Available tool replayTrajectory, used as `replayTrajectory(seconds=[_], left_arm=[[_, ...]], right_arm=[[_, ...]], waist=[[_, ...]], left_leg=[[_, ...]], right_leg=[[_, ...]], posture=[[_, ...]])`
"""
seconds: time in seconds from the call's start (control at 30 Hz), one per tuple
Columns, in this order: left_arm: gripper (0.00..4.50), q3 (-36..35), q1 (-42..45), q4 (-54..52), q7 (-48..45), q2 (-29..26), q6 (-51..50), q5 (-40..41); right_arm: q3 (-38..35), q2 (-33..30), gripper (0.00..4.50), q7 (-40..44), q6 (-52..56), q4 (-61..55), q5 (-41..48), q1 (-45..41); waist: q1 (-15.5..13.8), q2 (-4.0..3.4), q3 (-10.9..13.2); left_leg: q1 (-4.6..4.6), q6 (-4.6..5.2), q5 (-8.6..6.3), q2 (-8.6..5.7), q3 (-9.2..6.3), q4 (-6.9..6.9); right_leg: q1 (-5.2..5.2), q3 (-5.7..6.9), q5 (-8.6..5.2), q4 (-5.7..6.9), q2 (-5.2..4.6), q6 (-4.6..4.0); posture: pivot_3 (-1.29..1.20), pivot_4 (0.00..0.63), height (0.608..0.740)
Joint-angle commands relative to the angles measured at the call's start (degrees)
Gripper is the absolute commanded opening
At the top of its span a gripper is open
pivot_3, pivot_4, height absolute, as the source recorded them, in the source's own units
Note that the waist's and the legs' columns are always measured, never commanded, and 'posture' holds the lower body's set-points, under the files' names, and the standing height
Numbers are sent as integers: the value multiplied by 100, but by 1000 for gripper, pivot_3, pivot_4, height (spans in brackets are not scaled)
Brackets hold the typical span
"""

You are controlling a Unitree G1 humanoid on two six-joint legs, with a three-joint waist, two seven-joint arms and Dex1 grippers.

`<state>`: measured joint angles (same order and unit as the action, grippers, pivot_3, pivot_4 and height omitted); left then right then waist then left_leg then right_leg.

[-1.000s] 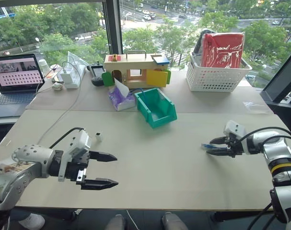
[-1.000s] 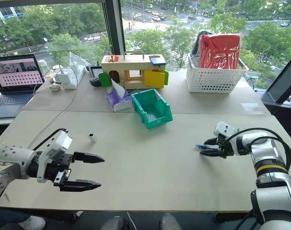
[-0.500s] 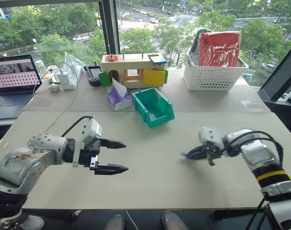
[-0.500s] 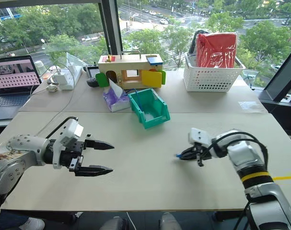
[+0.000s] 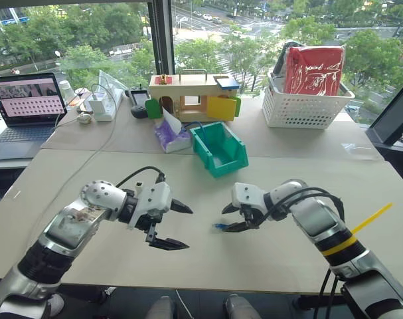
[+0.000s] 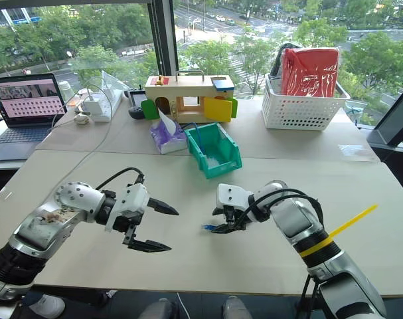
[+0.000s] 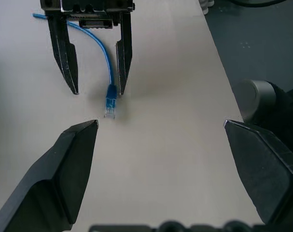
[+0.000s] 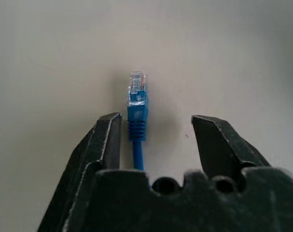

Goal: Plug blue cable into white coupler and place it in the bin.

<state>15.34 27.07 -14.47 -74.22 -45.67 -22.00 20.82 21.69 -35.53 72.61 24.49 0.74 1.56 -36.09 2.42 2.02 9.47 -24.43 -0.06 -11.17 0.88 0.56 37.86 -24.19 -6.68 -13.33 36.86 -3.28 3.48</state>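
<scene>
My left gripper point(image 5: 180, 226) hangs over the table point(image 5: 267, 259) with its jaws spread wide, gripping nothing. To its right, my right gripper point(image 5: 232, 218) has its jaws parted around the blue cable point(image 8: 136, 108), whose clear plug lies on the tabletop beside one finger. The green bin point(image 5: 220, 147) sits farther back. No writing is legible.

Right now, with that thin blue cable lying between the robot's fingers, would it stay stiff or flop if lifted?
Probably flop: the blue cable is thin and already curves loosely across the table. It looks very light, so a nudge would likely slide it. Its clear plug seems the only rigid part, lying between the open right gripper fingers.
</scene>
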Motion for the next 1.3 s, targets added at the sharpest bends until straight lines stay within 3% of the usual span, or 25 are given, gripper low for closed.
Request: replayTrajectory(seconds=[0.03,0.37,0.7,0.83,1.13,1.3], left_arm=[[4500,114,92,376,275,496,738,-373],[4500,318,-186,1672,374,1615,1732,-643],[4500,443,37,2796,381,1855,2265,-1230],[3439,438,103,3137,413,2101,2318,-1256],[182,415,210,3560,527,2474,2506,-1376],[67,296,241,3566,606,2550,2498,-1311]], right_arm=[[-657,-358,4329,33,198,-672,446,38],[-1865,-1191,4473,-690,1176,-1987,990,904],[-2946,-1814,4473,-1065,1975,-2845,1622,2272],[-3139,-1898,4500,-1235,2073,-2980,1760,2477],[-3291,-2089,4500,-1423,2116,-3016,1995,2616],[-3452,-2081,4500,-1496,2417,-3156,2304,2820]], waist=[[-3,-2,1],[3,1,2],[-12,1,2],[-8,1,2],[-19,0,1],[-59,0,1]], left_leg=[[0,0,0,0,-3,0],[-1,1,0,-3,-11,2],[-2,1,0,-6,-12,3],[0,1,0,-5,-12,3],[4,1,0,-7,-13,3],[6,1,1,-8,-14,4]], right_leg=[[1,3,0,-1,0,0],[4,7,0,2,-3,0],[5,6,-1,2,-5,3],[9,6,-12,1,-5,22],[15,6,-13,0,-5,25],[21,6,-19,-3,-6,37]], posture=[[0,150,729],[0,150,729],[0,150,729],[0,150,729],[0,150,729],[0,150,729]])
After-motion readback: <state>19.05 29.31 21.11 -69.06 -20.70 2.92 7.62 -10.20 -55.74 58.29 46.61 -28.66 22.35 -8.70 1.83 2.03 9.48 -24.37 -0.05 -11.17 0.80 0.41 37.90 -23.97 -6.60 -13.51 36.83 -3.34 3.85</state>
